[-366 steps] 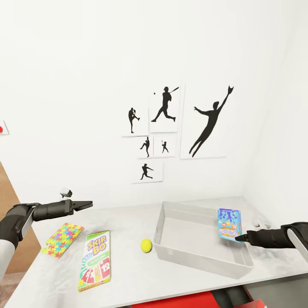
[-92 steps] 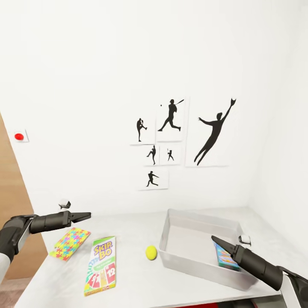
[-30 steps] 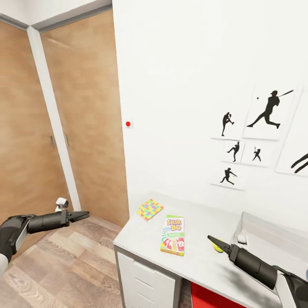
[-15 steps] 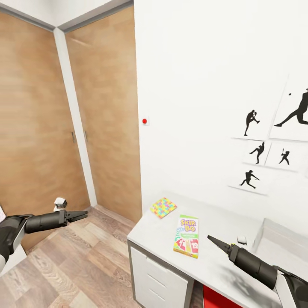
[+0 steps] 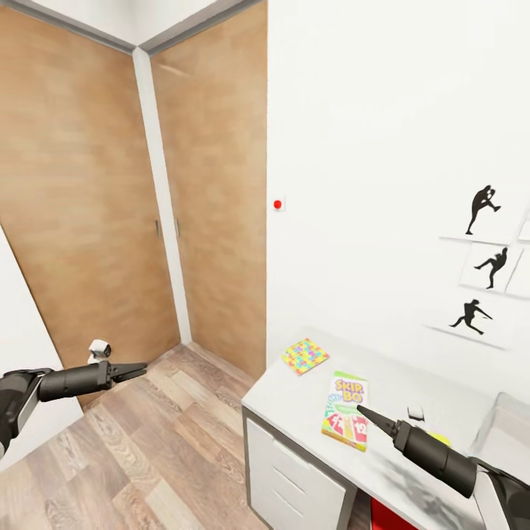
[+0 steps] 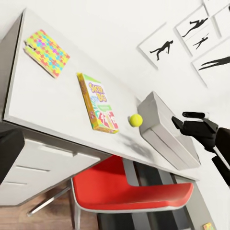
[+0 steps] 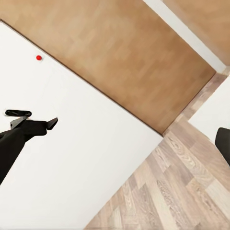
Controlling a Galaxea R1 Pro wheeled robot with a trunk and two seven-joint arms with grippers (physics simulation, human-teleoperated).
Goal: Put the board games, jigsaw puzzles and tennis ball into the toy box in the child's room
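Left gripper (image 5: pixel 138 366): I'm holding it clenched, empty, over the floor (image 5: pixel 147 456).
Right gripper (image 5: pixel 362 411): I'm keeping it pinched together, empty, above Skip-Bo (image 5: pixel 345 400).

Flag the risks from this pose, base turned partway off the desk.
1. The right gripper hangs high, well above the long green-yellow-red Skip-Bo box; swinging lower could knock it toward the pale desk's near edge.
2. The small yellow-green tennis ball lies loose beside the light-grey toy bin; a nudge may roll it off.

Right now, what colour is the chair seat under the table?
Red; the chair seat shows best in the left wrist view.
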